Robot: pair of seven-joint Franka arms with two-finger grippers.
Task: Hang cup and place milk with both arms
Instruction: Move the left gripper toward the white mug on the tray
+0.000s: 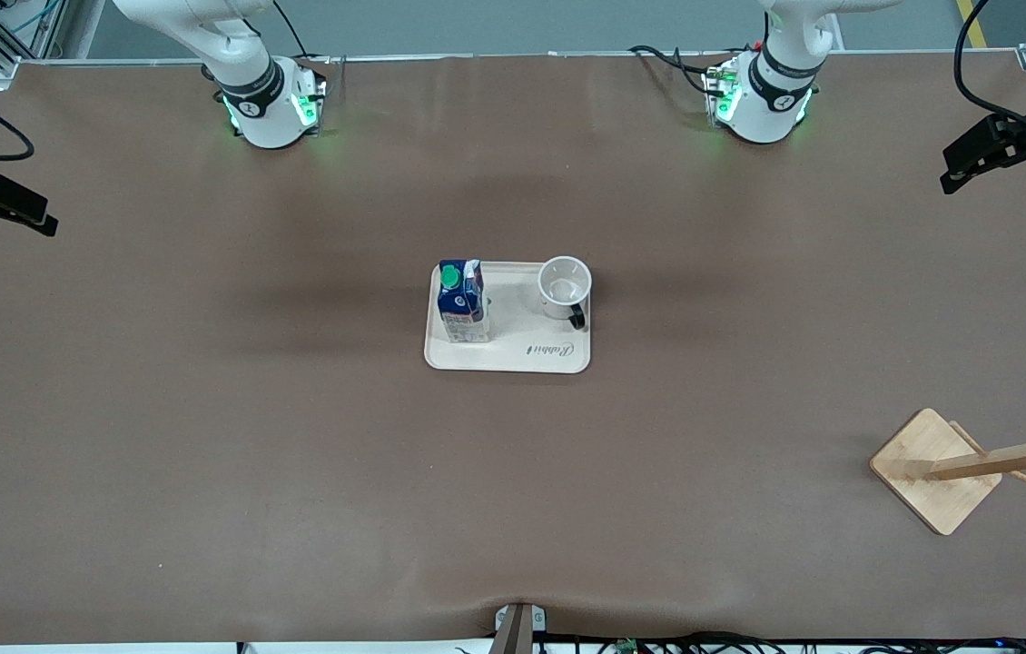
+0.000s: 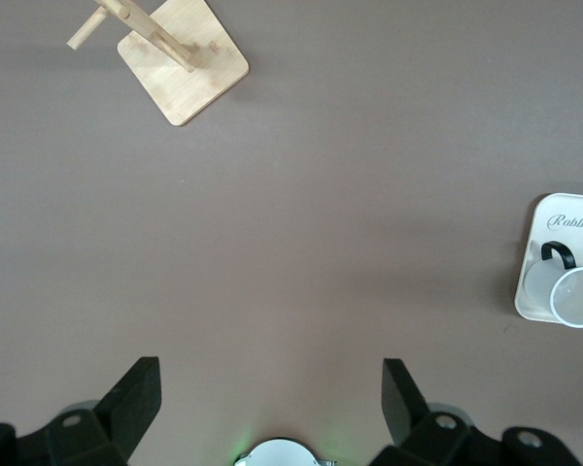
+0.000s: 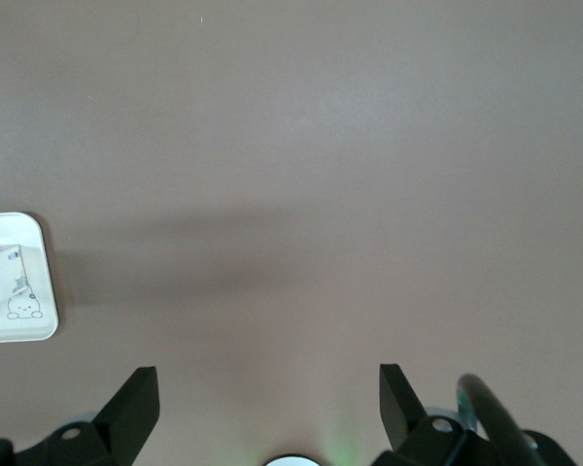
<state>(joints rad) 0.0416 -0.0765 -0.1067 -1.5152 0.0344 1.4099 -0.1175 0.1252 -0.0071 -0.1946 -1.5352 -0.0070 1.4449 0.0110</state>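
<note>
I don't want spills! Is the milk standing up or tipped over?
Standing up: the milk sits upright on the tray, green cap on top.

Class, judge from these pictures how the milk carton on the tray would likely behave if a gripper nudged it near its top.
The milk carton stands tall on a narrow base, so it would probably tip rather than slide. The tray looks smooth, so a low push might slide it. Its walls may dent under a hard squeeze.

Both arms (image 1: 245,68) are glossy white with black bands, green-lit bases, black cables and matte black jaws.
</note>
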